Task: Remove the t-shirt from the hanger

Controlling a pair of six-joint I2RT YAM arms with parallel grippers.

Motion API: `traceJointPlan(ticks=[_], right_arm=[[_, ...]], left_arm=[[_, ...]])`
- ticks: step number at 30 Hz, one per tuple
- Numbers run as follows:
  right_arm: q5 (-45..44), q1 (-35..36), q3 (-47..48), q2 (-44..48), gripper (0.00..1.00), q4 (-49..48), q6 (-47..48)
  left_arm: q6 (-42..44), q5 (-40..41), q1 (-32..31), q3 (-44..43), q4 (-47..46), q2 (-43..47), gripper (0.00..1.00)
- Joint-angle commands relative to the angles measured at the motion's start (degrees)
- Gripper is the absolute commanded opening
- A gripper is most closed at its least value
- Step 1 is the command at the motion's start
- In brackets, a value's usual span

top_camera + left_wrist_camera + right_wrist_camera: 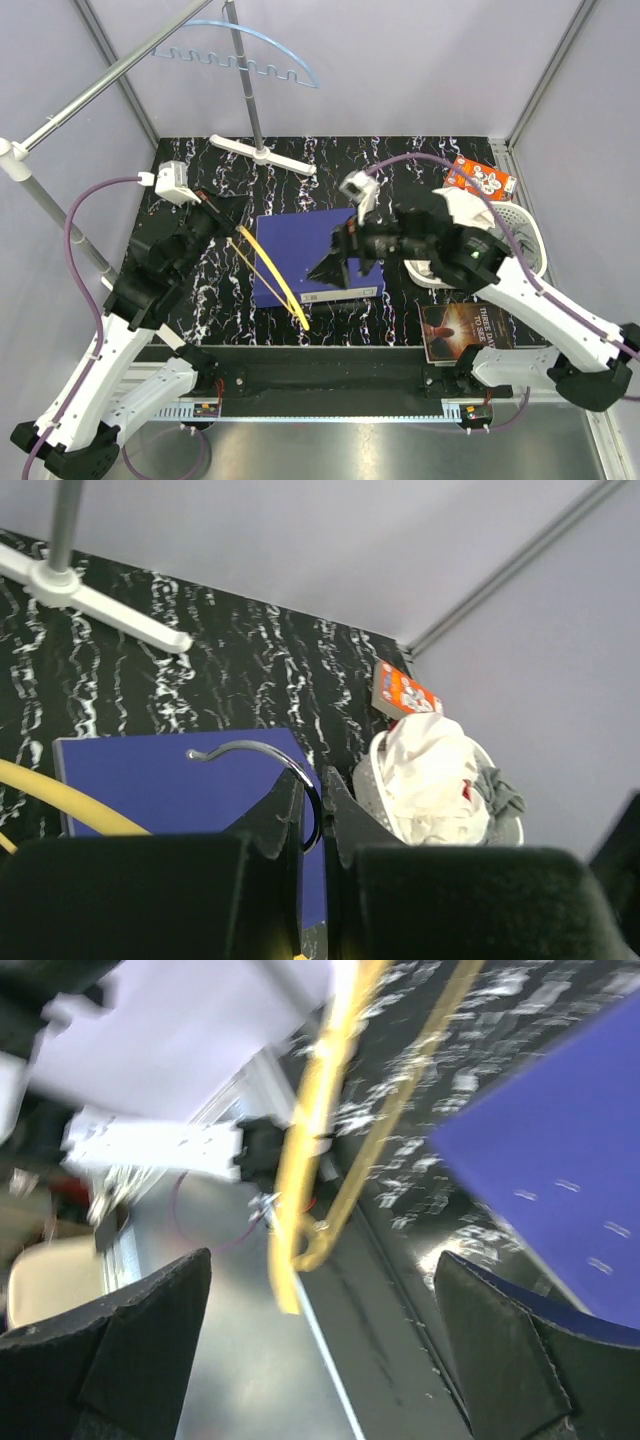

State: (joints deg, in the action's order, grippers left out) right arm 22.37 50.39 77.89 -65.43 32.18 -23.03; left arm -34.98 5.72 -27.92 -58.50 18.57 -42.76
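- box: blue, lying flat at table centre.
- hanger [272, 268]: yellow, bare, over the box's 8 o'clock edge; hook clamped by left gripper [318, 800].
- right gripper [322, 1270]: jaws spread wide, empty, high over the box's middle.

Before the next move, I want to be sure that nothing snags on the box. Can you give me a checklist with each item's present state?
1. Left claw shut on the hanger hook: ok.
2. Right claw open, holding nothing: ok.
3. Yellow hanger arms bare, outside the box: ok.
4. Blue box lying flat on the table: ok.
5. Right claw lifted clear of the box: ok.
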Motion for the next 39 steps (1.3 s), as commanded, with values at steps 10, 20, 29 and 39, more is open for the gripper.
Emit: traceJointPlan(ticks=[10,20,29,39], right_arm=[[-15.6,19.21,6.05,-12.7,0.77,-4.23,4.92],[-33.26,24.76,1.93,-12.8,0.59,-6.43,7.38],[-36.78,24.93,-1.42,-11.3,0.0,-11.97,6.94],[-37.86,21.26,-0.37,-8.84,0.0,-14.52,11.25]], left_arm=[[-5.0,9.75,-0.12,-3.11,1.03,2.33,0.0],[-8.43,12.21,-0.11,-2.23,1.65,4.44,0.0],[-11.69,11.69,-0.2,-2.23,2.26,5.94,0.11],[-5.28,7.38,-0.12,0.49,2.26,15.51,0.71]])
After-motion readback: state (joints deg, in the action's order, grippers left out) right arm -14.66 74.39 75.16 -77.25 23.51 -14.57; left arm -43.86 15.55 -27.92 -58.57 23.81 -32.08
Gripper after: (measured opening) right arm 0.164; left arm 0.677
